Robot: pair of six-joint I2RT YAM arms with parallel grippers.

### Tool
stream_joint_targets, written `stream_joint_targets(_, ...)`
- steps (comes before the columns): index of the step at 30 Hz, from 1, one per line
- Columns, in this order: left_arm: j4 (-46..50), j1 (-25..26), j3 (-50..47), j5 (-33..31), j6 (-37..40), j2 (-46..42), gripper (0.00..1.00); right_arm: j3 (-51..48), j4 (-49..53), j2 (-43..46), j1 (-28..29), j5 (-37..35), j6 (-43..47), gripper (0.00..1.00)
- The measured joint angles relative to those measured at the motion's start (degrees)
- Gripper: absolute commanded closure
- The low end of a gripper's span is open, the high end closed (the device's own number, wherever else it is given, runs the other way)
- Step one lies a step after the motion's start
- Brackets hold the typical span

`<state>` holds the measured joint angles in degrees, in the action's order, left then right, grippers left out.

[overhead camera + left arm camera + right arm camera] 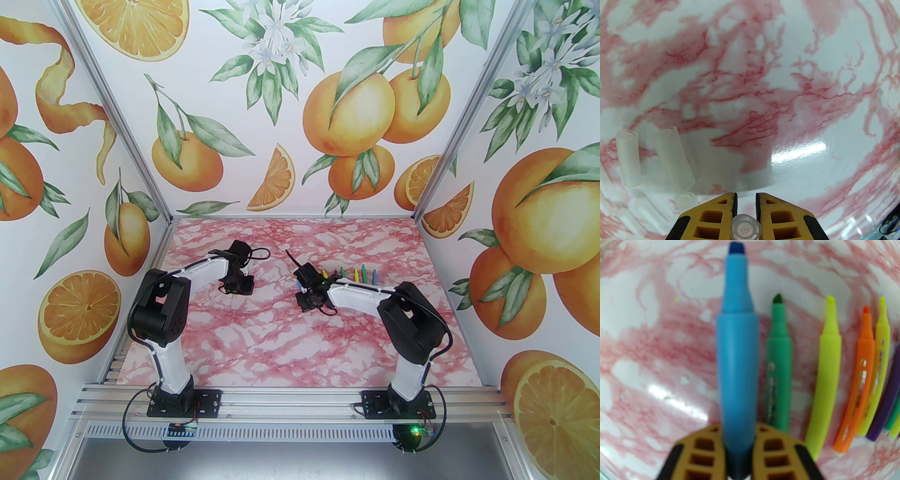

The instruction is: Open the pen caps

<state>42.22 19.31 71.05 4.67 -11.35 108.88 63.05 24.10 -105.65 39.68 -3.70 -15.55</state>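
Right hand (pixel 739 428) tight around blue pen (pixel 737 357)

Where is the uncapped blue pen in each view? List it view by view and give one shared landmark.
Top external: blue pen in the right gripper, centre-right, left of the pen row.
Right wrist: centre, tip up, clamped between the fingers at the bottom edge.
Left wrist: left gripper holds a clear cap over the pink marbled table.
Shared landmark: the pink marbled table.
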Motion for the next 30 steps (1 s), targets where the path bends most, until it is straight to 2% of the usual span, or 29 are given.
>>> stream_joint_targets(18, 0.4, 0.4, 0.4, -0.6, 1.3, 1.0, 0.68, 0.8, 2.8, -0.7, 0.0, -0.6, 1.0, 0.75)
stream_joint_targets(30, 0.5, 0.5, 0.5, -0.7, 1.3, 0.9, 0.65, 0.8, 3.0, -0.7, 0.0, -1.5, 1.1, 0.72)
